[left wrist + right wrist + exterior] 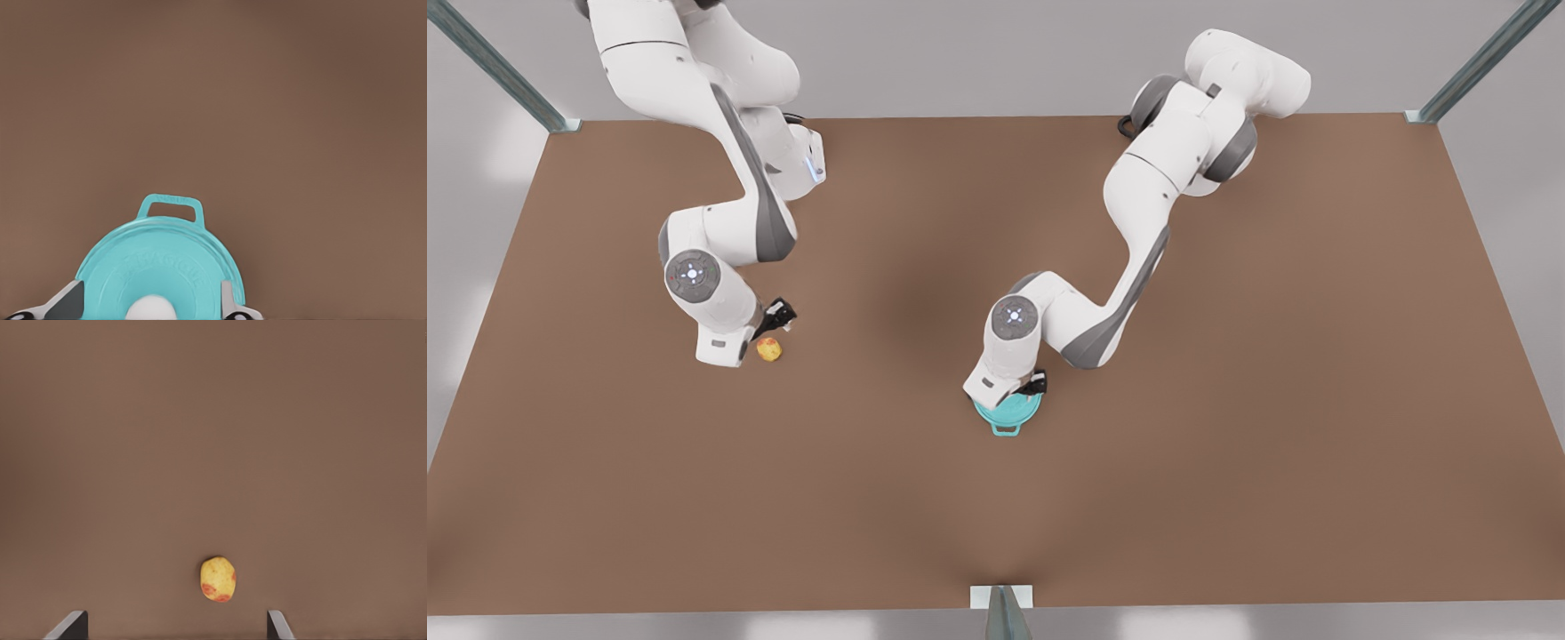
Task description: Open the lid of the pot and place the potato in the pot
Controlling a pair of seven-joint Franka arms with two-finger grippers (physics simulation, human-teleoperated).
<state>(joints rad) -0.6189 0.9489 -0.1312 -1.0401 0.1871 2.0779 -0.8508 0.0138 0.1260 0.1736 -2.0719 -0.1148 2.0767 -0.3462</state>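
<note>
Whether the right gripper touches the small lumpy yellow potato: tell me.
Apart. In the right wrist view the right gripper has its fingers spread wide, bare brown table showing between them and the potato.

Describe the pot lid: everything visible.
The pot lid is a flat round teal disc with faint raised lettering and a white knob at its centre. It sits closed on the pot, one loop handle showing past its rim. The left gripper hangs above it, fingers open, either side of the knob.

Smooth matt teal pot lid (163,267), mottled dull-skinned potato (218,579), matt brown table (1227,356).
</note>
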